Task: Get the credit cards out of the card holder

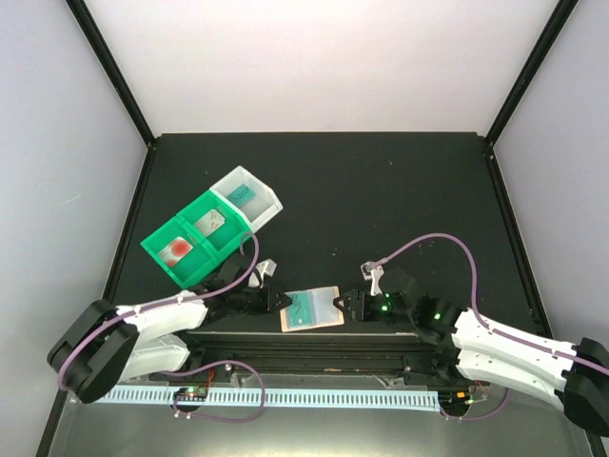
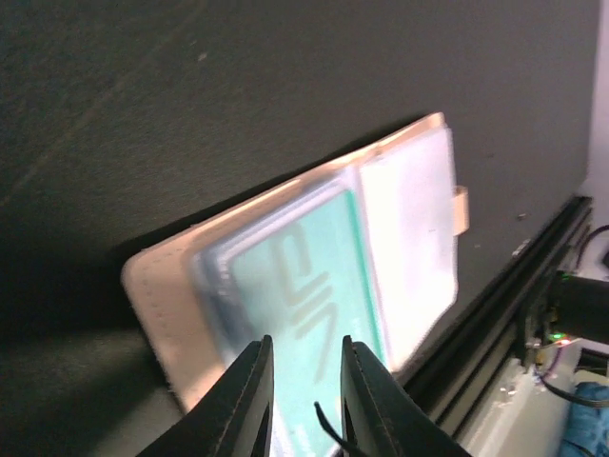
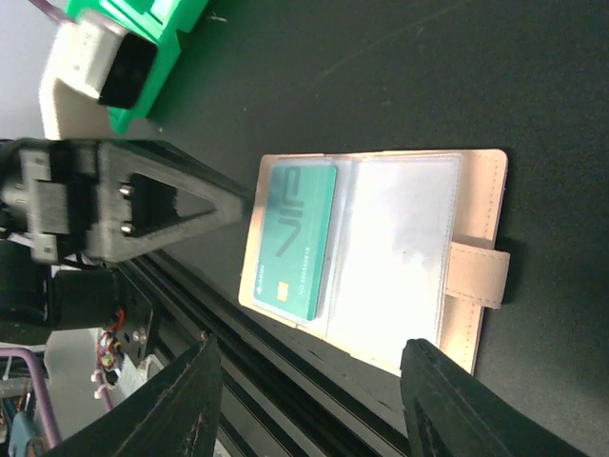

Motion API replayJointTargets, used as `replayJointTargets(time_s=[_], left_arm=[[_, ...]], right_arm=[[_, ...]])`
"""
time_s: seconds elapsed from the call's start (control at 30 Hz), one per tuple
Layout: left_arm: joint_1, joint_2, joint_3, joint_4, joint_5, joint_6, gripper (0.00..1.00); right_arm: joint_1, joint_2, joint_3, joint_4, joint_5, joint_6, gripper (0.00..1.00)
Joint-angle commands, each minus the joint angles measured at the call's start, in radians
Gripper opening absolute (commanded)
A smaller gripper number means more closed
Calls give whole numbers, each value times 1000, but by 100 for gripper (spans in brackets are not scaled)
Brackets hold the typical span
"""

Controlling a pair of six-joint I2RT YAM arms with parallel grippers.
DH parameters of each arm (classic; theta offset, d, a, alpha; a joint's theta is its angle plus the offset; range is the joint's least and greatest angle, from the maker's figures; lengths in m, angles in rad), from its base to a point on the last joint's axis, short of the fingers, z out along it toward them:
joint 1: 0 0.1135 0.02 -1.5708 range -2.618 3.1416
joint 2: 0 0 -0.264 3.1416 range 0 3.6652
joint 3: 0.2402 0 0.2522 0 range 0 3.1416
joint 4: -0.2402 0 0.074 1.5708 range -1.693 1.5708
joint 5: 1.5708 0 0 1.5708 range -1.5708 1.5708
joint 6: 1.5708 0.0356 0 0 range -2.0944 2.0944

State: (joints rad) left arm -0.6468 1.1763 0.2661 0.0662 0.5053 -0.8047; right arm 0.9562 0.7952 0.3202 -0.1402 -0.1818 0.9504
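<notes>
Teal card (image 3: 295, 238) edge lies just beyond your left gripper's (image 2: 306, 347) narrowly parted jaws, not yet pinched: close fully on it before pulling left. Pin the card holder (image 3: 490, 190) with the right gripper (image 3: 309, 352), now half open and empty.

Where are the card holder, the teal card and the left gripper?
card holder (image 3: 476, 274), right wrist view, on its clasp tab.
teal card (image 3: 290, 238), right wrist view, card's middle.
left gripper (image 2: 305, 345), left wrist view, midway between fingertips.

both arms white shells with black joints: left arm (image 1: 152, 319), right arm (image 1: 504, 345). purple cable (image 1: 440, 238) loops off each. fingers (image 2: 249, 400) matte black, rounded tips. two screws (image 3: 125, 193) on left finger mount. green leds (image 1: 386, 307) at right wrist.
</notes>
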Motion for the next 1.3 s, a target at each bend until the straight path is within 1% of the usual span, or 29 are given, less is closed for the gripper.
replayJointTargets(time_s=[0.0, 0.1, 0.2, 0.23, 0.33, 0.4, 0.57, 0.7, 0.87, 1.1, 1.27], left_arm=[[-7, -103, 6, 22, 11, -35, 23], [-7, -179, 3, -23, -21, -36, 23], [-7, -220, -38, 36, -10, -53, 23], [-7, -220, -46, 48, -3, -56, 21], [-7, -192, -48, 55, 1, -47, 15], [-7, -160, -50, 73, 6, -47, 13], [-12, -66, -67, 175, 45, -72, 2], [-16, 1, -65, 219, 63, -68, 2], [-19, 47, -64, 210, 53, -58, 2], [-27, 14, -61, 147, 20, -45, 1], [-31, -19, -57, 121, 1, -41, 3]], right_arm=[[19, 59, 35, 73, 5, 1, 49], [24, 123, 55, 98, 1, -7, 43], [27, 181, 78, 124, 1, -16, 33], [27, 198, 83, 135, 2, -17, 31], [29, 257, 97, 180, -3, -17, 29], [29, 307, 114, 200, -14, -21, 29], [28, 440, 165, 240, -44, -40, 25], [31, 534, 178, 307, -82, -28, 21], [43, 621, 184, 363, -108, -20, 18], [53, 681, 183, 385, -99, -13, 17], [53, 706, 170, 412, -94, -2, 16]])
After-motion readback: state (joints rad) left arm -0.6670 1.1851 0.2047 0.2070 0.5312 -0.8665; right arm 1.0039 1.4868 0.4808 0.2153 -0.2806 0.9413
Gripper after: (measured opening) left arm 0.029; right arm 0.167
